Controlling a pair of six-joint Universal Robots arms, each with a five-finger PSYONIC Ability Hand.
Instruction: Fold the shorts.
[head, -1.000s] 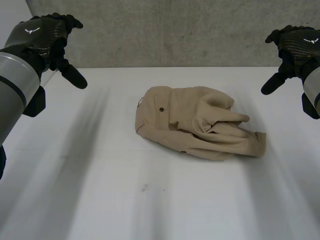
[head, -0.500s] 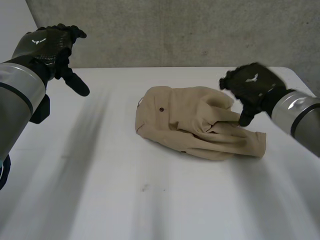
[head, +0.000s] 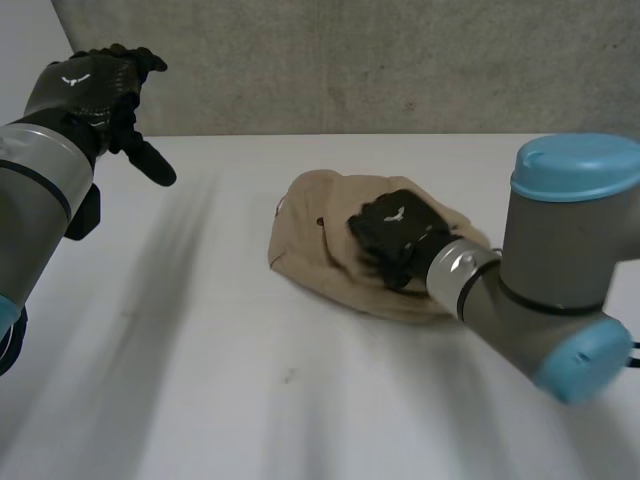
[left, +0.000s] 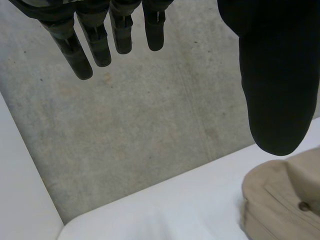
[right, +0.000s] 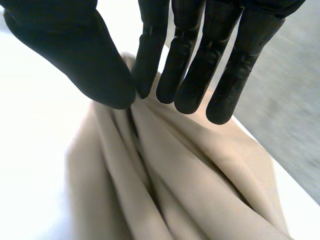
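Note:
The tan shorts (head: 310, 240) lie crumpled in a heap at the middle of the white table (head: 200, 350). My right hand (head: 395, 235) is moving fast above the middle of the heap, and its forearm covers the right part of the cloth. In the right wrist view the straight fingers (right: 185, 55) meet the thumb, pinching a raised fold of the shorts (right: 200, 170). My left hand (head: 90, 85) hangs in the air at the far left, well apart from the cloth. Its fingers are straight and its thumb (left: 275, 75) is spread wide, with one end of the shorts (left: 285, 200) beyond it.
A grey concrete wall (head: 350, 60) rises behind the table's far edge. My right arm's elbow with its light-blue cap (head: 575, 165) stands over the right side of the table. Bare table surface stretches to the left and in front of the shorts.
My right hand has swung in from the raised far right, come down over the middle of the shorts, and closed its fingers against the thumb. The left hand has barely moved.

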